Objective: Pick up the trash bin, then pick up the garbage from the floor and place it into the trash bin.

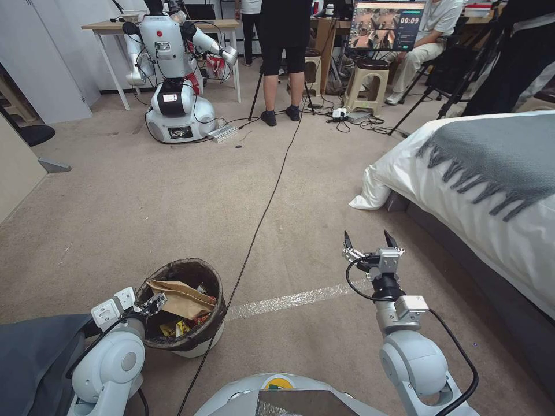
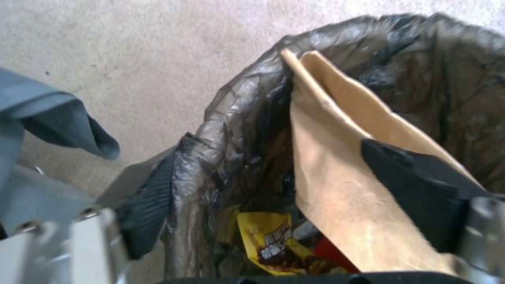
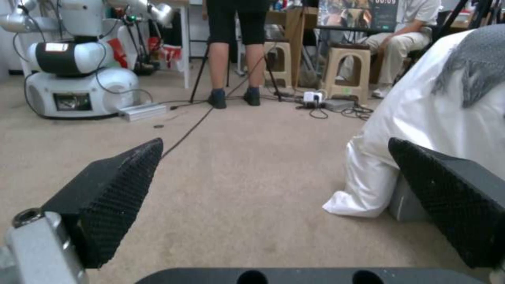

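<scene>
Seen from the left wrist: yellow snack packet (image 2: 274,246) deep inside the trash bin (image 1: 193,341) under brown paper (image 2: 342,189). Left gripper (image 1: 151,303) opening over its lined rim. Right gripper (image 1: 370,239) wide open, empty, well apart above carpet.

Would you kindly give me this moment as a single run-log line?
left tool: opening over trash bin rim | right tool: open, empty, above carpet | in bin: brown paper, yellow packet | bin on floor

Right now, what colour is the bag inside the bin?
Dark brown-black bag liner, wrinkly and shiny; the left wrist view shows it best.
</scene>
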### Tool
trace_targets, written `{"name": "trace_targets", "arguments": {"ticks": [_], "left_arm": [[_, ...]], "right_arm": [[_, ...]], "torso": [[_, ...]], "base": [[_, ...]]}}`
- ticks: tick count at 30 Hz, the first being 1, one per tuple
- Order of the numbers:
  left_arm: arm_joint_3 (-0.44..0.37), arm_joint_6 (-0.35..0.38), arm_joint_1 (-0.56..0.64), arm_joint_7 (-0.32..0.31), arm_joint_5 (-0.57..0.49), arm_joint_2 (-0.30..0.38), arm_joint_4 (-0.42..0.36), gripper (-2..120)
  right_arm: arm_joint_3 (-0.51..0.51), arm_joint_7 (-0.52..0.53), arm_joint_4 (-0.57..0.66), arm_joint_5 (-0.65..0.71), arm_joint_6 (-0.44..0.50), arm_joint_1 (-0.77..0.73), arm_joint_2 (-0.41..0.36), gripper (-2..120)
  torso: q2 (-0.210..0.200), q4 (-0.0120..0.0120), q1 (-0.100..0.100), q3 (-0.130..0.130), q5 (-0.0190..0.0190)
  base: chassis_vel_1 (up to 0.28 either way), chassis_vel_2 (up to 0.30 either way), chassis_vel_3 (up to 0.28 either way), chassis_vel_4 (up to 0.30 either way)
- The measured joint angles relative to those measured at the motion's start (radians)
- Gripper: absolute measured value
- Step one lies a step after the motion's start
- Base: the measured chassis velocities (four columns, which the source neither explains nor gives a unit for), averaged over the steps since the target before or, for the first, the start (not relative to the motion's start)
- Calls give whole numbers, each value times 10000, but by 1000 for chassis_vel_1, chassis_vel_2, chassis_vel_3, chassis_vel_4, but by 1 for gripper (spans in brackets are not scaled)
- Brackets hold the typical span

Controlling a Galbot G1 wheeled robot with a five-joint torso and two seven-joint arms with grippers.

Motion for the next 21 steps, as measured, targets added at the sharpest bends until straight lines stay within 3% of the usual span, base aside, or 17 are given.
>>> {"name": "trace_targets", "arguments": {"ticks": [2,4,19,21], "left_arm": [[-8,0,0,-5,-1,7,-24,90],[-87,-3,4,-49,-57,39,-194,99],[-411,-11,14,-155,157,242,-859,100],[-552,-13,72,186,447,290,-1006,100]], "right_arm": [[-2,1,3,0,-1,-1,-1,100],[-10,5,26,1,-10,-5,-11,100],[-79,168,196,122,-268,24,-86,100],[-100,227,204,205,-402,107,-103,100]], "torso": [[0,0,0,0,0],[0,1,0,0,0],[0,0,0,0,0],[0,1,0,0,0]], "base": [[0,0,0,0],[0,0,0,0],[0,0,0,0],[0,0,0,0]]}}
